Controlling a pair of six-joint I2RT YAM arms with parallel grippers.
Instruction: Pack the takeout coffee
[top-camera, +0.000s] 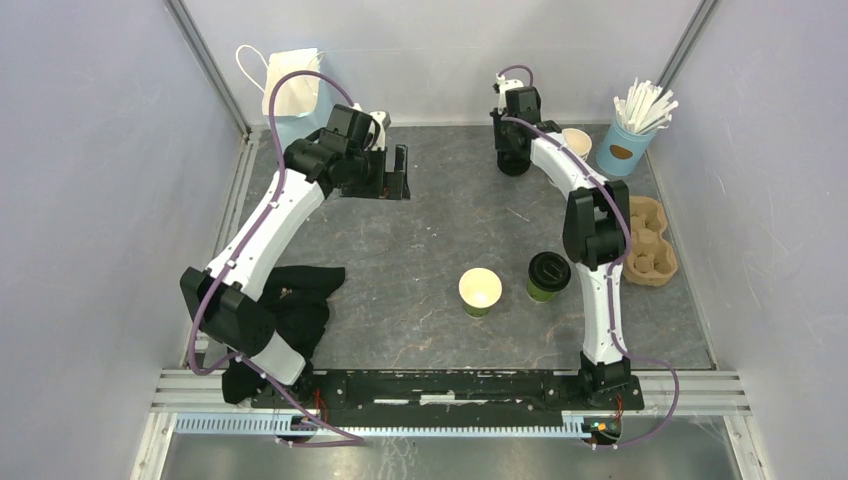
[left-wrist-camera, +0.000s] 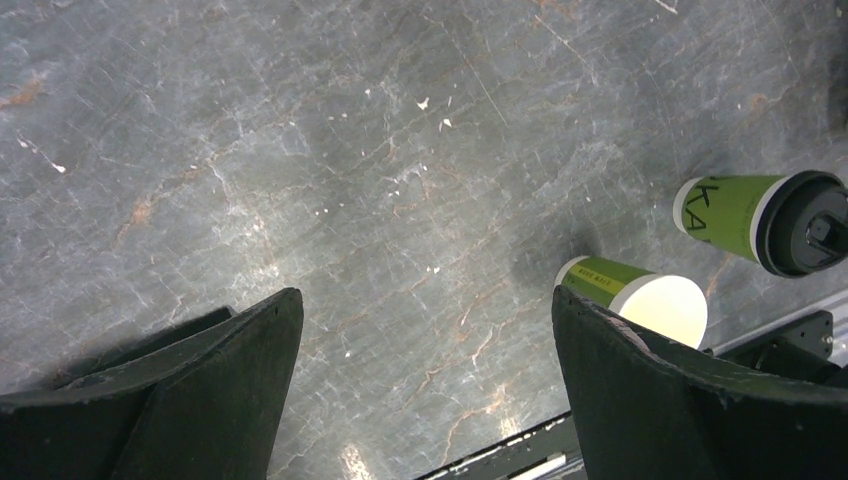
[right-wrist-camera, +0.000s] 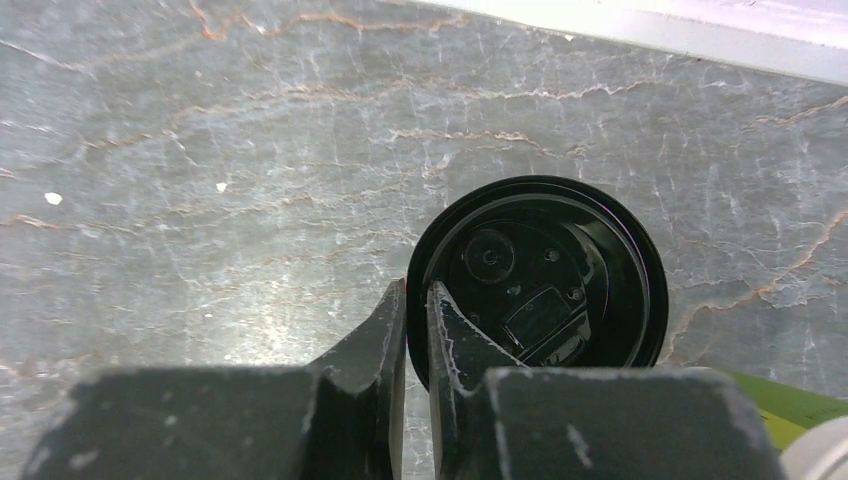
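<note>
The takeout coffee stands mid-table: a green cup with a black lid (top-camera: 548, 276) (left-wrist-camera: 770, 215), and beside it a lidless green cup (top-camera: 480, 291) (left-wrist-camera: 640, 295). My right gripper (top-camera: 514, 150) (right-wrist-camera: 415, 290) is at the far back over a black lid (right-wrist-camera: 540, 275). Its fingers are pinched on the lid's left rim, one outside and one inside. My left gripper (top-camera: 395, 170) (left-wrist-camera: 425, 300) hovers wide open over bare table at the back left, holding nothing.
A cardboard cup carrier (top-camera: 648, 240) lies at the right edge. A blue holder of white stirrers (top-camera: 630, 140) and a stack of lidless cups (top-camera: 577, 143) stand back right. A white bag (top-camera: 290, 90) sits back left, and a black cloth (top-camera: 295, 300) lies near the left arm.
</note>
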